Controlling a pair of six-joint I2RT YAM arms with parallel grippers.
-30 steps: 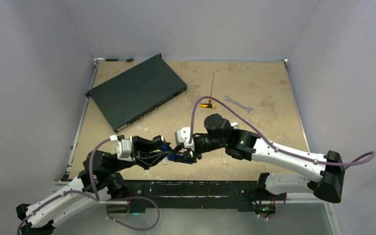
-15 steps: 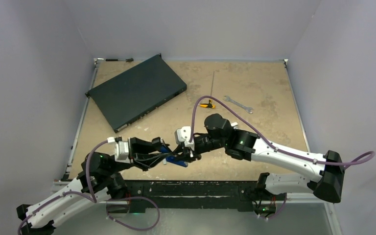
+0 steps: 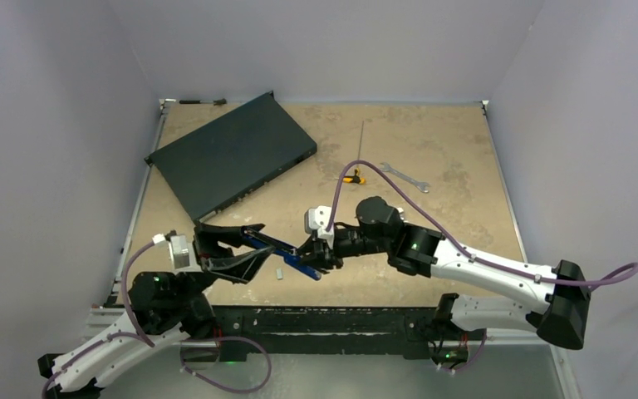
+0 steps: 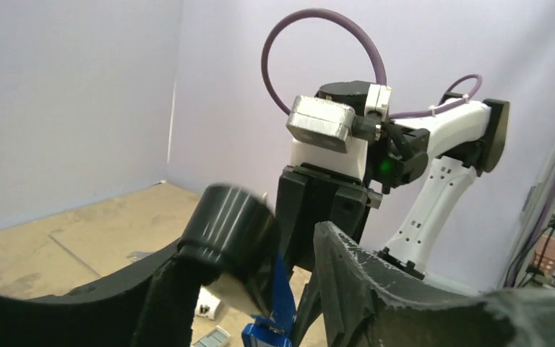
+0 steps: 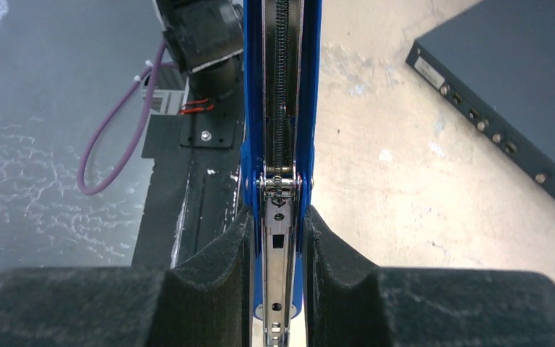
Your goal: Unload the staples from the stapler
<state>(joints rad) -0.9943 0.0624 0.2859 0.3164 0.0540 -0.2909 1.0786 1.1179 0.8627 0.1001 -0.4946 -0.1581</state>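
Top view: at lower centre, the right gripper [image 3: 314,261] is clamped on the blue stapler [image 3: 287,253]. The left gripper [image 3: 264,241] is spread wide around its other end, gripping nothing.

Left wrist view: a small pale box, apparently of staples [image 4: 214,337], lies on the table [image 4: 79,231] at the bottom, left of centre.

Right wrist view: the fingers [image 5: 217,267] pinch the stapler's open rail.

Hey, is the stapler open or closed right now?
Open. The right pincer clamps the blue stapler, and its wrist view shows the feed spring lying uncovered inside the channel.
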